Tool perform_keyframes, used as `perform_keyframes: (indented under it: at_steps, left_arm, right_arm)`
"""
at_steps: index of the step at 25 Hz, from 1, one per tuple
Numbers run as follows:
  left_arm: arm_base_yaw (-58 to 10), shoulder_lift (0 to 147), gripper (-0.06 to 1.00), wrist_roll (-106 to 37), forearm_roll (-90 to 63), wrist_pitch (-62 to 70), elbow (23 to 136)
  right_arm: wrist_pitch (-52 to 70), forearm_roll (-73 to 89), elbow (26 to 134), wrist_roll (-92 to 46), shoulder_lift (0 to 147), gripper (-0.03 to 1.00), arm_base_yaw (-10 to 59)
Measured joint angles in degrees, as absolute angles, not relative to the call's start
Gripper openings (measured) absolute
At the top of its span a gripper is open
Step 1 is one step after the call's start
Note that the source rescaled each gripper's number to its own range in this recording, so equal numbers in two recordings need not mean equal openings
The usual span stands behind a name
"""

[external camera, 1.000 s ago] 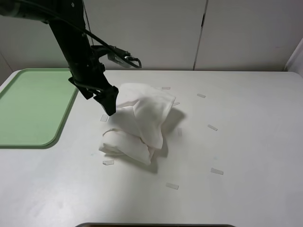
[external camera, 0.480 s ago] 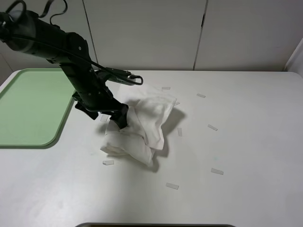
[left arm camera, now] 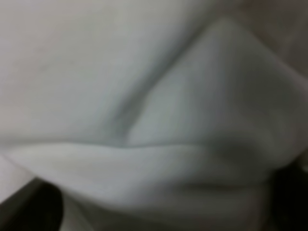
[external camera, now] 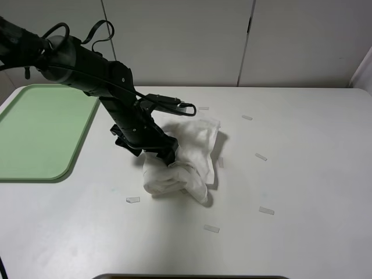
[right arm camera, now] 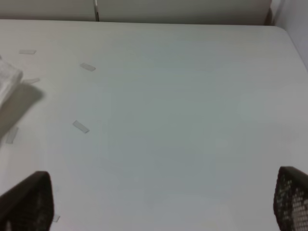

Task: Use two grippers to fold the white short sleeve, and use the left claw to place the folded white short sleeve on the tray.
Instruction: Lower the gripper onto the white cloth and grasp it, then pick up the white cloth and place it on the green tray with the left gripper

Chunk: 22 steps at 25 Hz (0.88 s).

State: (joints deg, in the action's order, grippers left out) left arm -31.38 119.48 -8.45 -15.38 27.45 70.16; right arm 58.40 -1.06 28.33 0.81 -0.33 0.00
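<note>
1. Small pale paper scraps (external camera: 211, 228) lie flat on the smooth white table (external camera: 302, 174), nearest the camera.
2. The white short sleeve (external camera: 186, 154) sits mid-table as a soft, rumpled bundle, roughly folded and not yet on the tray.
3. The left claw (external camera: 165, 158) is pressed into the cloth's left side, fingers spread wide with fabric between them; judging by this, the pickup is only beginning.
4. The right gripper (right arm camera: 159, 202) hovers released over bare table, right of the shirt.
5. The tray (external camera: 40, 131), matte pale green with rounded corners, waits at far left.
</note>
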Motion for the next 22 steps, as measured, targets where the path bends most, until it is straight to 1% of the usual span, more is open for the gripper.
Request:
perform_keyframes:
  at_steps: [6, 7, 9, 10, 11, 12, 13, 22]
  left_arm:
    - [-32.8, 120.5, 0.73, -7.2, -15.9, 26.0, 70.2]
    - [-33.2, 120.6, 0.65, -7.2, -16.3, 25.8, 70.2]
    - [-33.6, 120.6, 0.52, -7.2, -16.5, 25.0, 70.2]
    - [-33.7, 120.6, 0.42, -7.2, -16.7, 24.9, 70.2]
    - [-33.7, 120.6, 0.35, -7.2, -16.7, 24.7, 70.2]
    - [-33.7, 120.6, 0.31, -7.2, -16.7, 24.6, 70.2]
    - [-33.7, 120.6, 0.29, -7.2, -16.6, 24.6, 70.2]
    - [-34.0, 119.2, 0.27, -7.1, -12.9, 24.6, 70.2]
  right_arm:
    - [58.4, -1.1, 28.3, 0.8, -0.3, 1.00, 0.0]
    - [58.4, -1.1, 28.3, 0.8, -0.3, 1.00, 0.0]
    - [58.4, -1.1, 28.3, 0.8, -0.3, 1.00, 0.0]
    - [58.4, -1.1, 28.3, 0.8, -0.3, 1.00, 0.0]
    - [58.4, -1.1, 28.3, 0.8, -0.3, 1.00, 0.0]
    - [58.4, -1.1, 28.3, 0.8, -0.3, 1.00, 0.0]
    - [58.4, -1.1, 28.3, 0.8, -0.3, 1.00, 0.0]
    - [58.4, -1.1, 28.3, 0.8, -0.3, 1.00, 0.0]
